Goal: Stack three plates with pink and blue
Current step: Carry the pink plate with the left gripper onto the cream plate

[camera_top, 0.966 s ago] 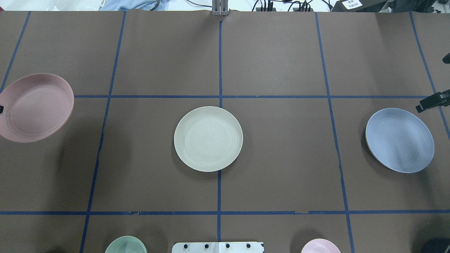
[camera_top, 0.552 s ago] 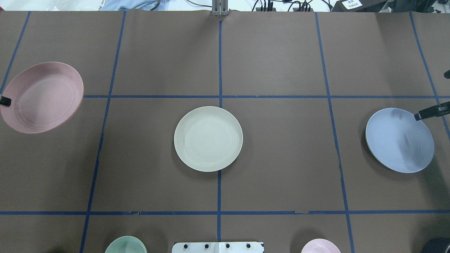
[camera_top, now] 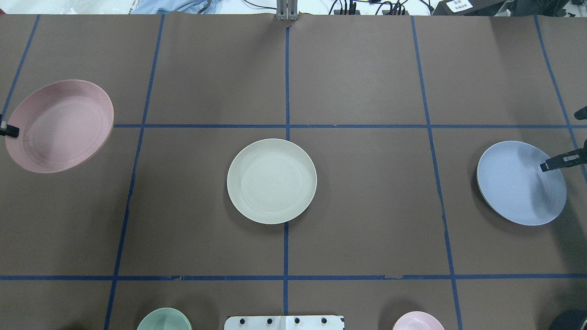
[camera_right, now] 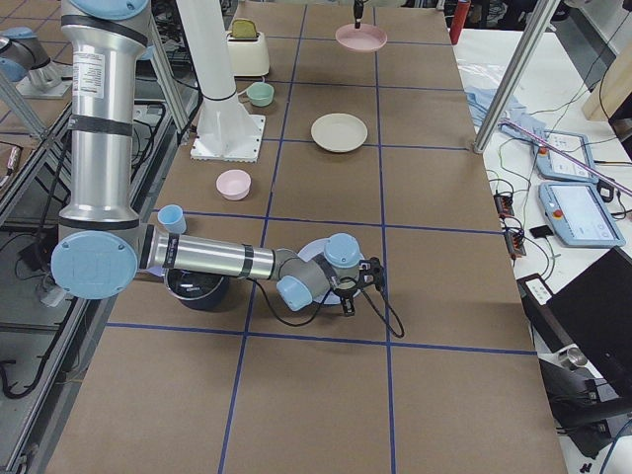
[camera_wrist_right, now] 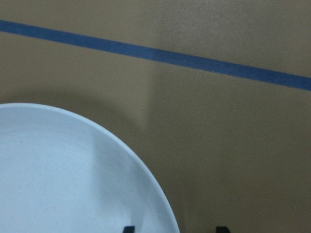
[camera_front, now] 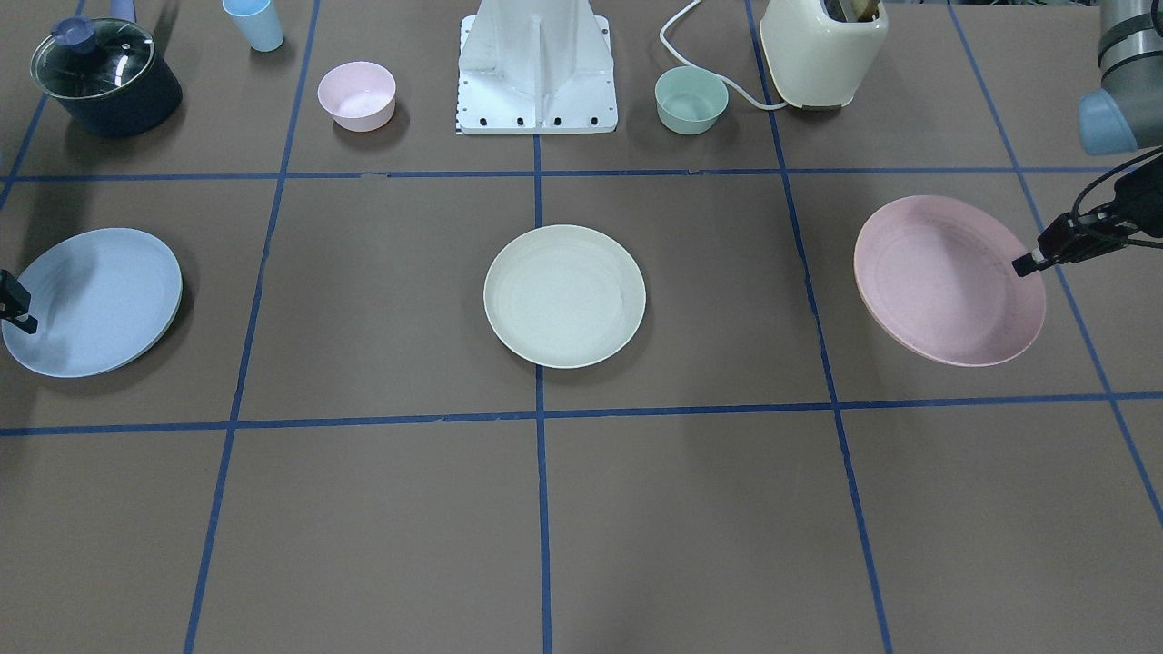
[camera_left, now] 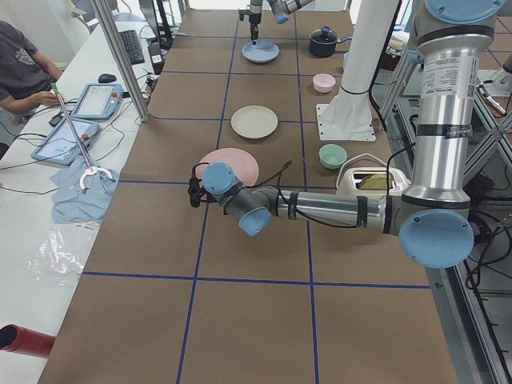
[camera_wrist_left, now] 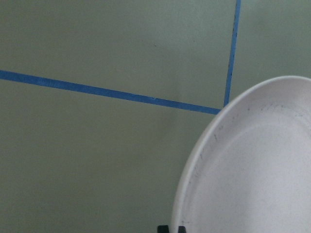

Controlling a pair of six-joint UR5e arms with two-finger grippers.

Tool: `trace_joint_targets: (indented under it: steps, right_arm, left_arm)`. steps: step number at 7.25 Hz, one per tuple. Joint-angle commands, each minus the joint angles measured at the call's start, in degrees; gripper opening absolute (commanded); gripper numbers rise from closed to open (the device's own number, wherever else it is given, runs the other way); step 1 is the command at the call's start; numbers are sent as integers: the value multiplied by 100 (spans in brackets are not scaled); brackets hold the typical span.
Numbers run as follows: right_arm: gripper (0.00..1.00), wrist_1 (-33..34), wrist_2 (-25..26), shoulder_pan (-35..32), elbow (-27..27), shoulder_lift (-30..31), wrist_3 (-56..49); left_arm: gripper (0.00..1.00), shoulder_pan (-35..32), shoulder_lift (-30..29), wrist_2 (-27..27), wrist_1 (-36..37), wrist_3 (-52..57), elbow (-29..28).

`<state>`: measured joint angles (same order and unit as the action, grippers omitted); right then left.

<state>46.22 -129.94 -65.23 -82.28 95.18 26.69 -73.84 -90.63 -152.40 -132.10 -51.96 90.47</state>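
Note:
The cream-white plate (camera_top: 271, 181) lies flat at the table's centre. My left gripper (camera_top: 9, 131) is shut on the outer rim of the pink plate (camera_top: 62, 126) and holds it tilted above the table's left side; the plate also shows in the front view (camera_front: 945, 280) and the left wrist view (camera_wrist_left: 252, 170). The blue plate (camera_top: 518, 183) lies on the table at the right. My right gripper (camera_top: 555, 164) is open, its fingertips on either side of the blue plate's rim (camera_wrist_right: 63, 179) at its outer edge.
Near the robot base (camera_front: 538, 68) stand a small pink bowl (camera_front: 356, 95), a green bowl (camera_front: 691, 100), a blue cup (camera_front: 254, 24), a lidded dark pot (camera_front: 104, 77) and a cream toaster (camera_front: 822, 50). Blue tape lines grid the brown table.
The pink plate has risen and moved inward and away from the robot in my left gripper. My right gripper has moved down onto the blue plate's outer rim.

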Motion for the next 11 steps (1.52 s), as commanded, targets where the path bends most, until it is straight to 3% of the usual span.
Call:
trace_joint_targets:
  steps: [1, 3, 4, 7, 11]
  right_arm:
    - [0, -7, -22, 10, 2, 18, 3]
    - [0, -16, -118, 2, -51, 27, 12]
    - [0, -16, -450, -7, -86, 27, 38]
    - [0, -16, -1251, -419, -323, -78, 553]
    - [0, 46, -1770, -648, -640, -289, 1082]
  left_arm:
    - [0, 1, -7, 0, 0, 1, 5]
    - [0, 158, -77, 52, -9, -199, 23]
    - [0, 490, -243, 166, -18, -731, 162]
    - [0, 1869, -988, 1166, -26, -2787, 690]
    - [0, 3373, -2342, 2493, -35, -4347, 333]
